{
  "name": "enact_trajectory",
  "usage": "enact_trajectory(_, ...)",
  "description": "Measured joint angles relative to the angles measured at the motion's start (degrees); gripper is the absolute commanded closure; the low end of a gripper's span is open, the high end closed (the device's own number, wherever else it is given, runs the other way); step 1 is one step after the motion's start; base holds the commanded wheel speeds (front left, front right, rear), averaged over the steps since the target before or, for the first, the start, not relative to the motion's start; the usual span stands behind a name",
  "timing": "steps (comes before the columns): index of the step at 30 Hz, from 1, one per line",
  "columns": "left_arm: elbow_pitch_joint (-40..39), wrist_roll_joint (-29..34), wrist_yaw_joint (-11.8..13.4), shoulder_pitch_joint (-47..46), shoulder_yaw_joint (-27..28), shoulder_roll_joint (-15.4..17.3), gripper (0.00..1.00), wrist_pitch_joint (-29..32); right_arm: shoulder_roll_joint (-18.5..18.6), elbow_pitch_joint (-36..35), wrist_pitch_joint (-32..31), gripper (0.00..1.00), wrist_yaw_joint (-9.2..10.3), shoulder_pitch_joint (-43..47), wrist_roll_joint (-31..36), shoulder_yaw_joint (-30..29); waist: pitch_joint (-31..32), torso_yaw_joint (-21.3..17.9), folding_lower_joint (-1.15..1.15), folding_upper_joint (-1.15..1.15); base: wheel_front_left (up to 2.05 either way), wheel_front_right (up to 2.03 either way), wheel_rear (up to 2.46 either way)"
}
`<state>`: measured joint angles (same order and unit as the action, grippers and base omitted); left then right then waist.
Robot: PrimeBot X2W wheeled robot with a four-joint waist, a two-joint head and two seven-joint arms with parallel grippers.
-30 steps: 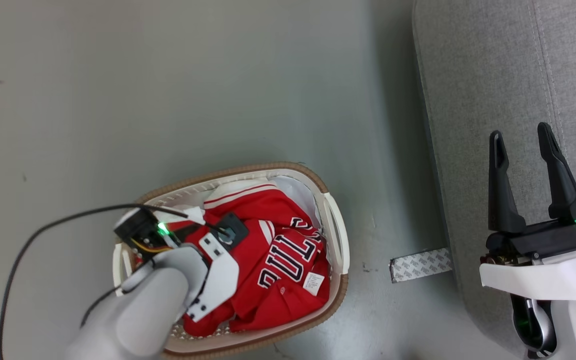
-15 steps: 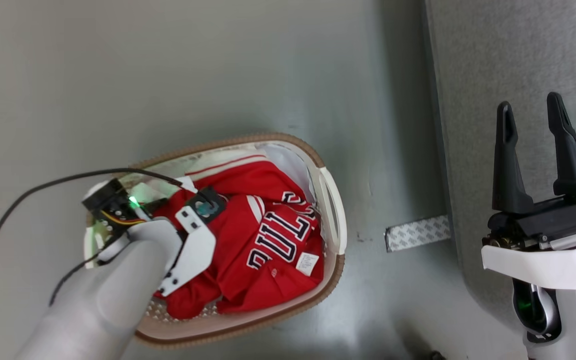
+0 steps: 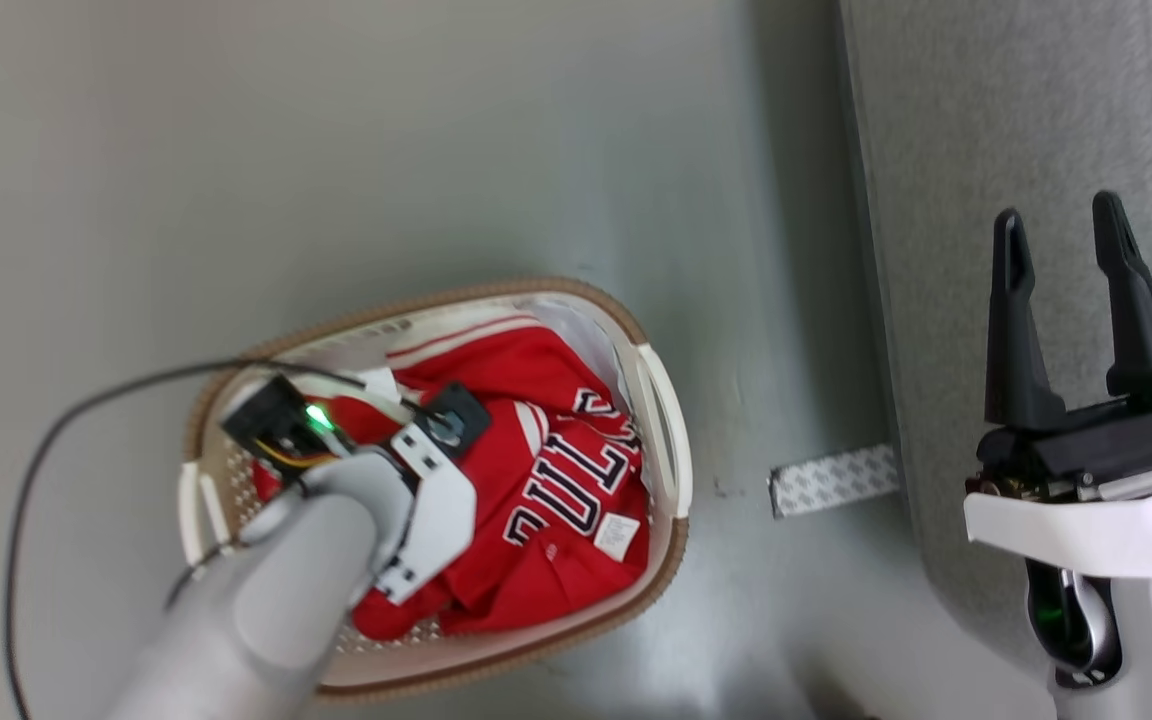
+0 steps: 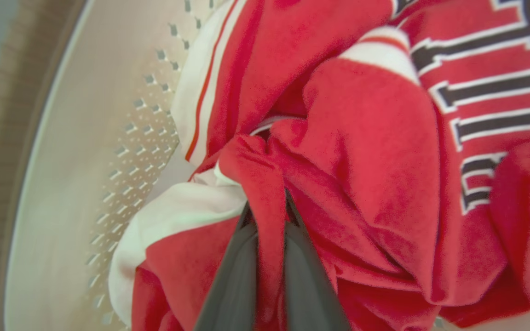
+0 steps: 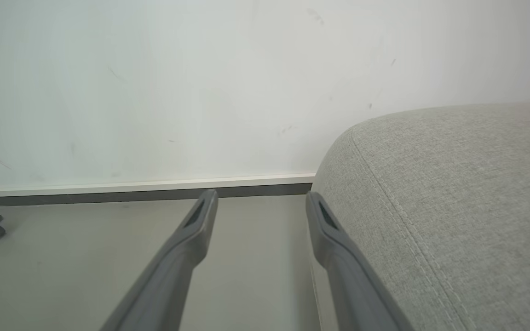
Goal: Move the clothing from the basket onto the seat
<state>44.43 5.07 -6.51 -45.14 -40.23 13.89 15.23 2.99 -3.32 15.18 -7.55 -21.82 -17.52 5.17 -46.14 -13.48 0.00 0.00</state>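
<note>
Left: an oval white perforated plastic basket with a brown woven-look rim (image 3: 666, 430) is shown on the floor, with the red sports jersey with white trim and block lettering (image 3: 521, 375) bunched inside. The left gripper (image 4: 267, 204) is clamped on a fold of the jersey, apparently firmly, though blur obscures the depth of the bite. The grasp is judged made. A lift clear of the rim and a rightward carry are called for. Right: beside the large grey fabric-upholstered seat (image 3: 986, 120), the right gripper (image 3: 1057, 208) is held wide and empty.

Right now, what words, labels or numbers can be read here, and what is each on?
"ULL": block letters on the red jersey; the rest is folded away.
Too small to read: print on the small white label on the jersey.
Too small to read: marks on the patterned strip on the floor.
</note>
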Motion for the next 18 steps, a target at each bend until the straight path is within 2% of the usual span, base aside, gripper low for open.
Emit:
enact_trajectory(7,-4.42,-5.39,1.59,5.98,2.46,-1.42,1.0,-6.9,-0.09,1.22,0.0,0.0,0.0,4.31,2.34,-1.85,7.77,2.03,0.0,0.0,0.0,0.0,0.0)
enact_trajectory(18,-16.47,-12.76,3.78,18.82,5.52,-0.94,1.0,-9.33,-0.09,3.07,0.0,0.0,0.0,14.44,5.45,-4.28,24.79,6.35,-0.02,0.0,0.0,0.0,0.0)
